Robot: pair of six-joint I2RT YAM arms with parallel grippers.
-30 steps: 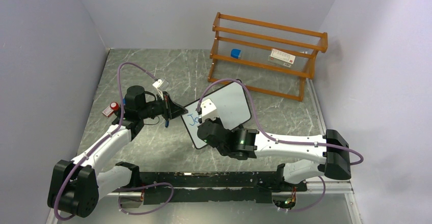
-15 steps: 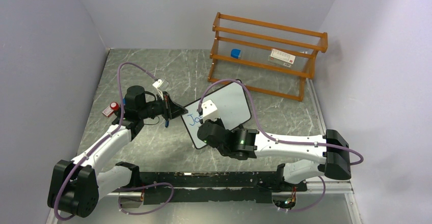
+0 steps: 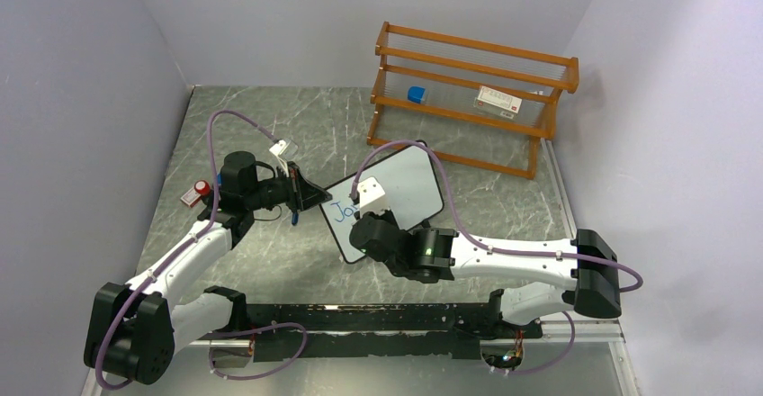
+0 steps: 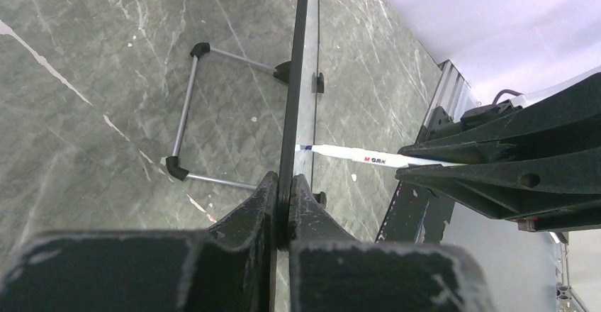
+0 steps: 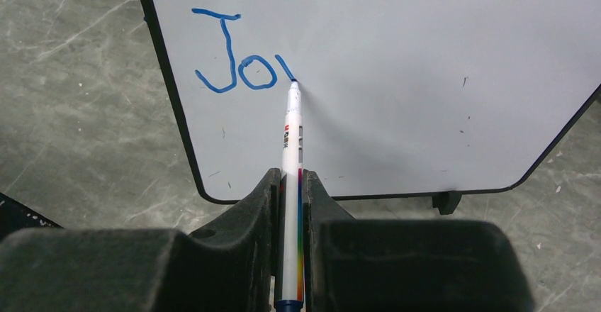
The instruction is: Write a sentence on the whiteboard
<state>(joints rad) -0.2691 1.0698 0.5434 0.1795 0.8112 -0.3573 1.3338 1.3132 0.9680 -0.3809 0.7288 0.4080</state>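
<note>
The whiteboard (image 3: pixel 409 184) stands tilted on the table, propped on its wire stand (image 4: pixel 186 106). My left gripper (image 3: pixel 312 196) is shut on the board's left edge, and the thin black frame (image 4: pixel 294 78) runs up between its jaws (image 4: pixel 283 182). My right gripper (image 5: pixel 291 179) is shut on a white marker (image 5: pixel 290 138) with a rainbow stripe. The marker's tip touches the board face (image 5: pixel 411 78). Of the sentence (image 5: pixel 237 60), the blue letters "Jo" and a short slanted stroke at the tip show. From above, the right wrist (image 3: pixel 371 196) hides little of the writing.
An orange wooden rack (image 3: pixel 468 117) stands at the back right, holding a small blue block (image 3: pixel 416 94) and a white labelled box (image 3: pixel 498 99). A small red-and-white object (image 3: pixel 196 192) lies by the left arm. Grey walls close in on both sides.
The right wrist has crept slightly toward the near side over the board. The left arm and the board have not moved.
</note>
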